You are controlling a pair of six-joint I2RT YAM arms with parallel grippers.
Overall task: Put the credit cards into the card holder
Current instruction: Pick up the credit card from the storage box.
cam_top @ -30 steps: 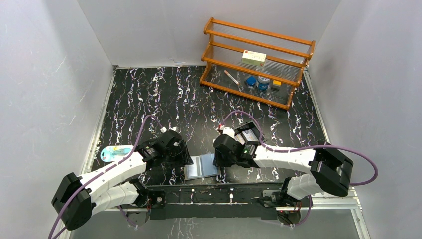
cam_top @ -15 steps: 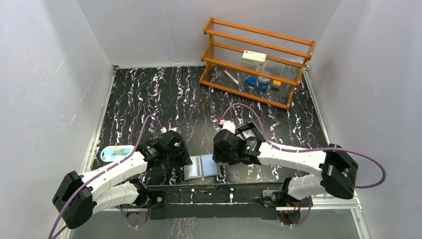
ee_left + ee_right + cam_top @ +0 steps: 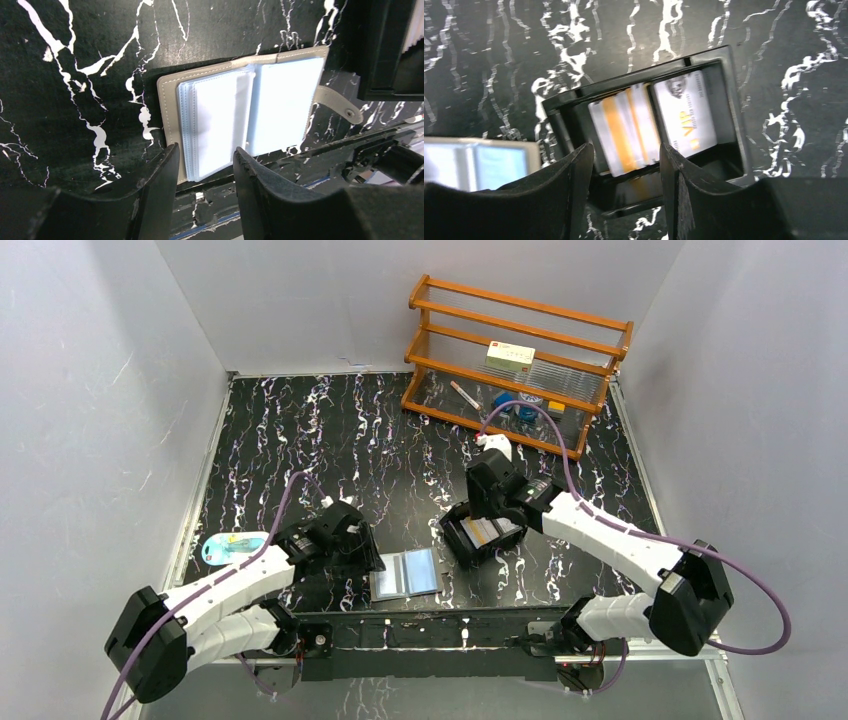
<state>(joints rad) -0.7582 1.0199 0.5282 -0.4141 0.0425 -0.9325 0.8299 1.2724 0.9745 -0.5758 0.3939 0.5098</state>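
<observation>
Left tool (image 3: 206,150): released. Its two fingers stand apart and low over the near edge of the card holder, with the left-hand stack of sleeves showing in the gap between them. I cannot tell whether the fingertips touch the sleeves.
Card holder (image 3: 405,573): lies open and flat on the bench (image 3: 300,440), close to the near edge and between the two arms. The grey cover is underneath and the clear bluish sleeves face up.
Snap tab (image 3: 340,102): sticks out flat from the holder's edge on the side toward the black tray.
Sleeves: pale and glossy. Whether any holds a card cannot be told.
Blue packet (image 3: 232,547): lies at the left edge of the bench, beside the left arm.
Black tray (image 3: 734,115): sits on the bench just right of the card holder and a little farther back, apart from it.
Right tool (image 3: 626,147): released and holding nothing. Its fingers are spread above the tray and point down at the contents.
Credit cards (image 3: 686,117): lie inside the black tray, not in the holder. One pale card bears gold "VIP" lettering. Next to it, blurred, are cards with an orange stripe.
Wooden rack (image 3: 515,365): stands at the far right corner of the bench, well apart from the tray.
White box (image 3: 510,357): rests on the rack's middle shelf, with small items on the shelf below it.
</observation>
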